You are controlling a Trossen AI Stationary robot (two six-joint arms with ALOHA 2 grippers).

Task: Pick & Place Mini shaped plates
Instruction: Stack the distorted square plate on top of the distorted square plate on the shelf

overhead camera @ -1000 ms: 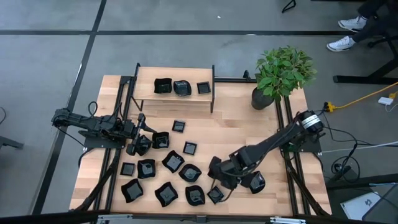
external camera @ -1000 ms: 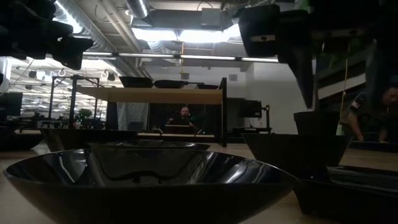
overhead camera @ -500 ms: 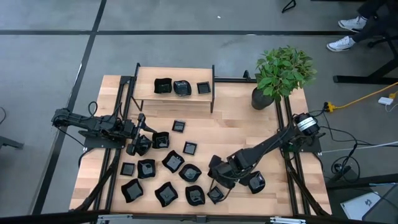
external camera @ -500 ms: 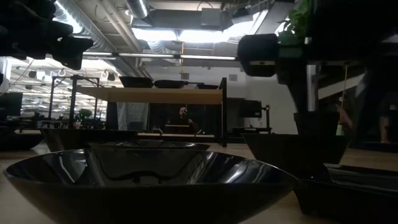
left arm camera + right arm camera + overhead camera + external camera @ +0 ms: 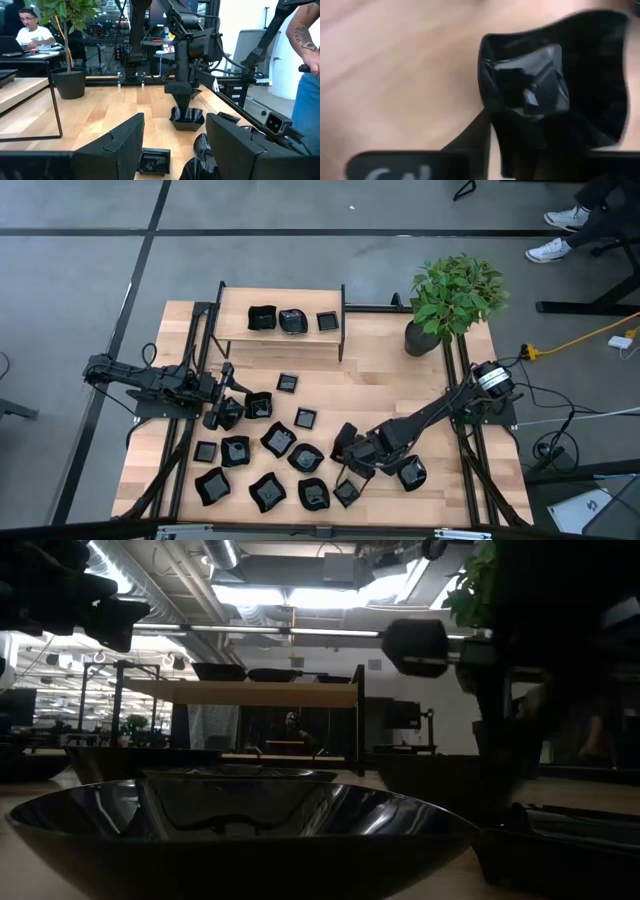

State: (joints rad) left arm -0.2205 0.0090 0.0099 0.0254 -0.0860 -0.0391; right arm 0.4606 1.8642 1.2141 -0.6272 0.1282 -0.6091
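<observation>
1. Crowding the table's near edge are most of the black plates [image 5: 268, 492], scattered loosely across the front left of the table [image 5: 400, 380].
2. Among them, the right gripper [image 5: 345, 455] pinches the rim of one small plate [image 5: 187, 118], fingers closed on it.
3. Left of the cluster, the left gripper [image 5: 222, 412] waits with fingers apart, plates just beside it.
4. Farther back, a shelf [image 5: 281, 338] carries three plates; a potted plant [image 5: 452, 300] stands at the far right corner.

Glossy black plates [image 5: 277, 440]; light wood table [image 5: 390, 380]; green plant [image 5: 456, 292].
</observation>
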